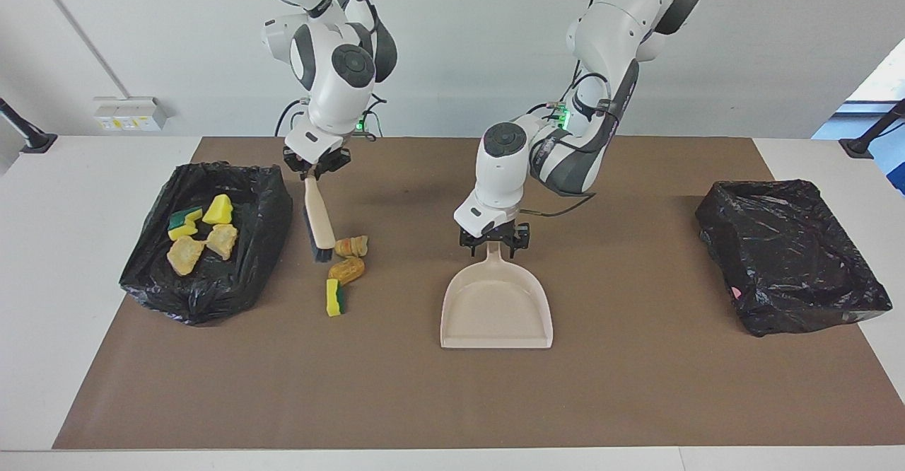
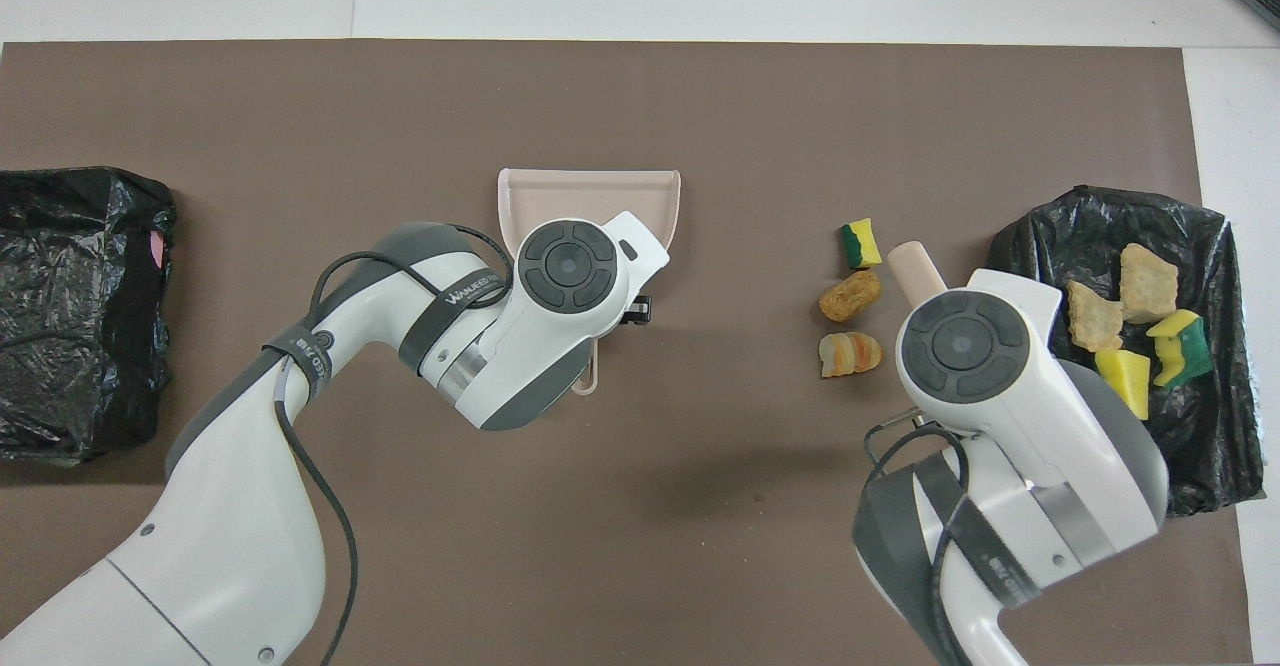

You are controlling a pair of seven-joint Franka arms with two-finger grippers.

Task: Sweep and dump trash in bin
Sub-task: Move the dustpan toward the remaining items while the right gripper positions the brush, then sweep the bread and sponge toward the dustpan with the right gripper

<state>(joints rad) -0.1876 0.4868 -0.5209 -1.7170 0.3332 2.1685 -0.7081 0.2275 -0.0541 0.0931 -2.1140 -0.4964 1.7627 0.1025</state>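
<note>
Brush [image 1: 319,221] bristles only facing-view visible

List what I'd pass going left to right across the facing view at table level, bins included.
Black-lined bin holding four scraps → brush held by the right gripper → three loose scraps on the mat → dustpan, the left gripper at its handle → second black-lined bin.
</note>
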